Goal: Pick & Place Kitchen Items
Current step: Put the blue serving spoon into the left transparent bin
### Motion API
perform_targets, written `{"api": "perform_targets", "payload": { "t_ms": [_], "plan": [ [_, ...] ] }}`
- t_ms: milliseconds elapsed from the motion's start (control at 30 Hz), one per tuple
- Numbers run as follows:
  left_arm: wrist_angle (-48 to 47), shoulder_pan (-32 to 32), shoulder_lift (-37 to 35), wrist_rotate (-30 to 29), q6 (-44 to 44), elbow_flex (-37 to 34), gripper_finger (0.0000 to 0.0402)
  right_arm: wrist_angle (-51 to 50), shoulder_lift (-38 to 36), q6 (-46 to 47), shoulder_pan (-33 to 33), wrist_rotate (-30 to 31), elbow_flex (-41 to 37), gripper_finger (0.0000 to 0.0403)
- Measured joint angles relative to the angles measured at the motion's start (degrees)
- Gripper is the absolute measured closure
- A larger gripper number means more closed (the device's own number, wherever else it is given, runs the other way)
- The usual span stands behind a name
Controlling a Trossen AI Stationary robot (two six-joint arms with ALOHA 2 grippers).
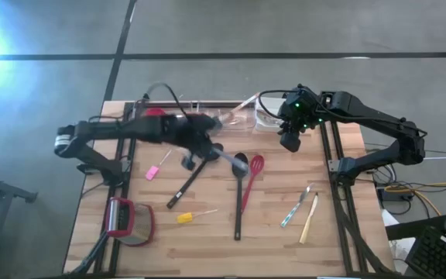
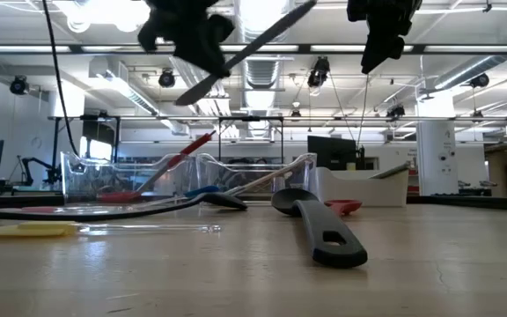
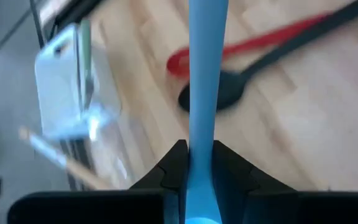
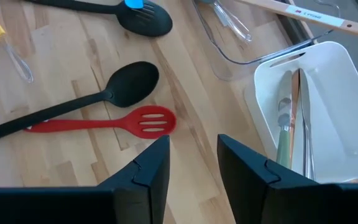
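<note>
My left gripper (image 1: 202, 146) hangs over the middle of the table, shut on a long blue-grey utensil (image 3: 202, 74). That utensil shows high and slanted in the low view (image 2: 253, 44). My right gripper (image 4: 194, 158) stands open above the table's far right, beside the white tub (image 4: 328, 93); nothing is between its fingers. On the wood lie a black spoon (image 1: 238, 198), a red slotted spatula (image 1: 252, 180), another black utensil (image 1: 190, 182), a yellow piece (image 1: 186, 218), a pink piece (image 1: 152, 172), metal cutlery (image 1: 294, 208) and a wooden piece (image 1: 310, 220). My left gripper pinches the blue-grey utensil's shaft (image 3: 201, 134) between its two fingers. The fingers slant down toward the table, and the shaft runs on forward past their tips. The utensil is lifted clear of the table and sits tilted.
A clear tub (image 2: 139, 176) with a red-handled utensil and a white tub (image 1: 272, 118) holding cutlery stand along the far edge. A red-framed round object (image 1: 126, 221) lies at the near left. Bare wood shows at the near middle.
</note>
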Motion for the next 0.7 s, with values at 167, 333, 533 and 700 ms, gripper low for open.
{"api": "perform_targets", "payload": {
  "t_ms": [167, 333, 533, 700],
  "plan": [
    [0.7, 14.3, -5.6, 10.8, 2.6, -6.2, 0.0349, 0.0, 0.0, -0.4, 0.0, 0.0, 0.0, 0.0275],
    [1.4, 28.5, -8.2, 26.1, 9.0, -10.0, 0.0349, 0.8, 0.0, -1.9, 0.0, 0.0, 0.0, 0.0284],
    [2.7, 40.5, -7.3, 30.1, 11.7, -14.1, 0.0349, 0.9, 0.0, -1.9, 0.0, 0.0, 0.0, 0.0285],
    [4.9, 46.3, -6.4, 32.4, 12.9, -18.0, 0.0349, 1.1, 0.0, -1.9, 0.0, 0.0, 0.0, 0.0278]
  ]
}}
